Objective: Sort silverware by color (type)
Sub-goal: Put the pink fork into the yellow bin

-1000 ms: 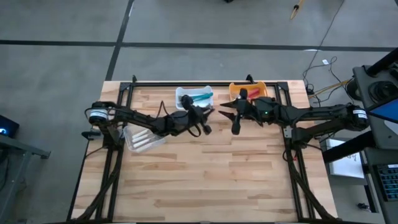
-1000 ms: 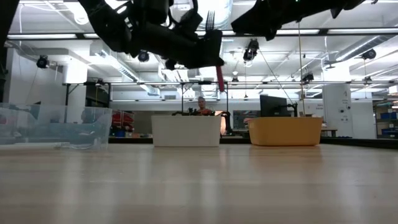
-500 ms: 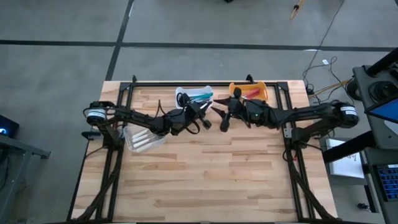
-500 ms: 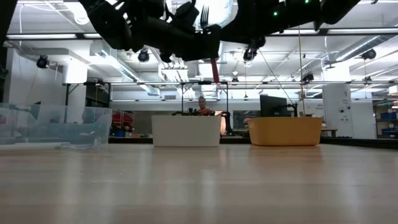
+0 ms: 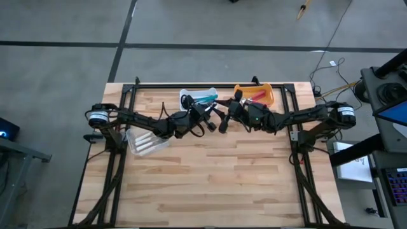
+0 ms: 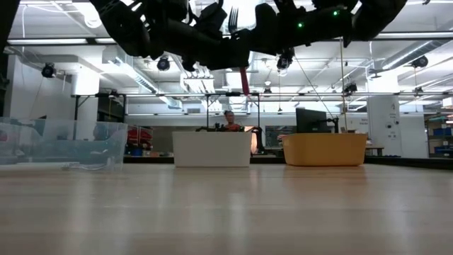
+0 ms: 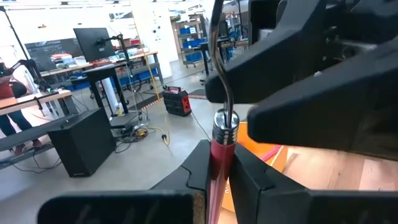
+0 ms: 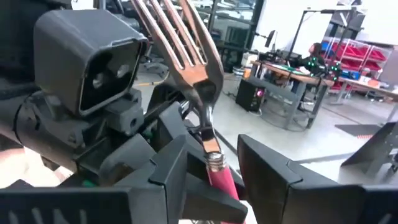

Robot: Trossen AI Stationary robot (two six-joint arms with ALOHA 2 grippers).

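A fork with a red handle [image 7: 219, 152] and a shiny metal head [image 8: 186, 43] stands upright high above the table, tines up [image 6: 232, 15]. My left gripper [image 5: 210, 118] is shut on it. My right gripper [image 5: 223, 120] reaches in level from the table's right. It is open, and its two fingers [image 8: 171, 165] stand on either side of the fork's metal neck, just above the collar. A gap shows on each side. My left gripper pinches the fork's red handle [image 7: 217, 163] between its two fingers, just below the metal collar. The fingers come in level from the table's left and lie across the fork. The fork stands upright, clear of the table, its handle end [image 6: 244, 79] sticking out below the fingers.
At the table's far edge stand a white bin [image 5: 188, 95] holding teal pieces and an orange bin [image 5: 267, 89] holding red ones. A clear bin [image 5: 147, 142] with white pieces sits at the left. In the low view a person [image 6: 228, 120] shows in the room behind the table.
My right gripper has moved toward the table's left, sinking a little and tipping level. It has come up to my left gripper until its fingers stand around the fork's neck. My left gripper has turned slightly, which brings the fork's tines slightly higher in the low view.
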